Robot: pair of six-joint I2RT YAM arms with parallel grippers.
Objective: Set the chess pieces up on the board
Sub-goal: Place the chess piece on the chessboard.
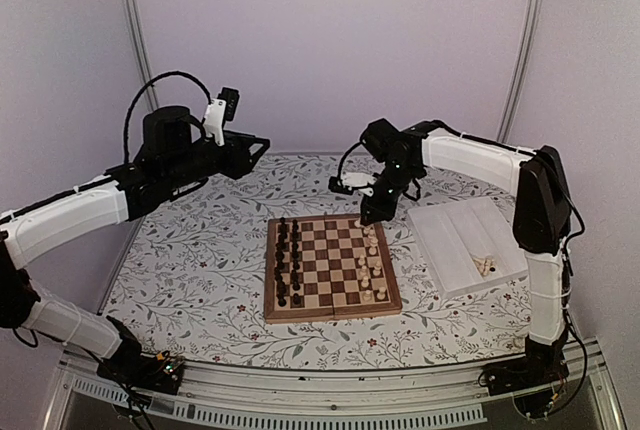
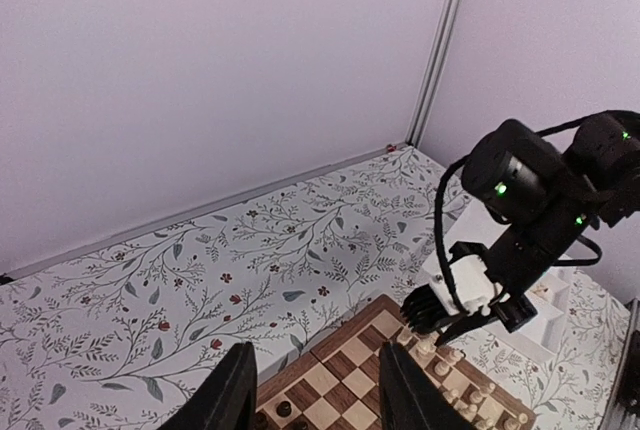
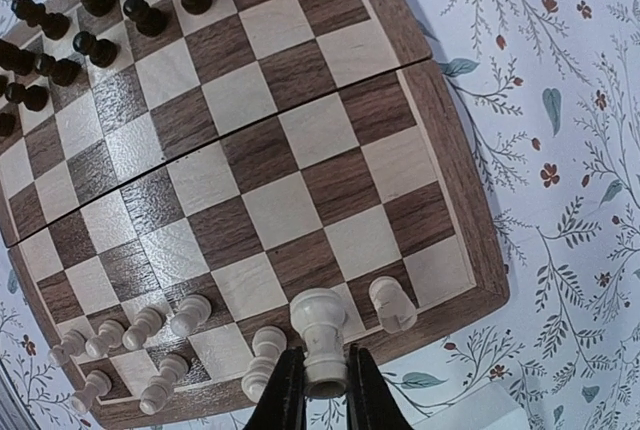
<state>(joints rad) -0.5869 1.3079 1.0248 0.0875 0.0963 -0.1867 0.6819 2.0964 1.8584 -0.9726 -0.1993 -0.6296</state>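
The board lies mid-table, with dark pieces along its left side and several pale chess pieces along its right side. My right gripper hangs over the board's far right corner. In the right wrist view it is shut on a pale chess piece, held base down, just above the board's edge row. A pale rook stands beside it. My left gripper is open and empty, high above the table's far left; its fingers frame the board's far edge.
A white ridged tray sits right of the board and holds a few pale pieces at its near end. The table wears a floral cloth. Pale walls close the back and sides.
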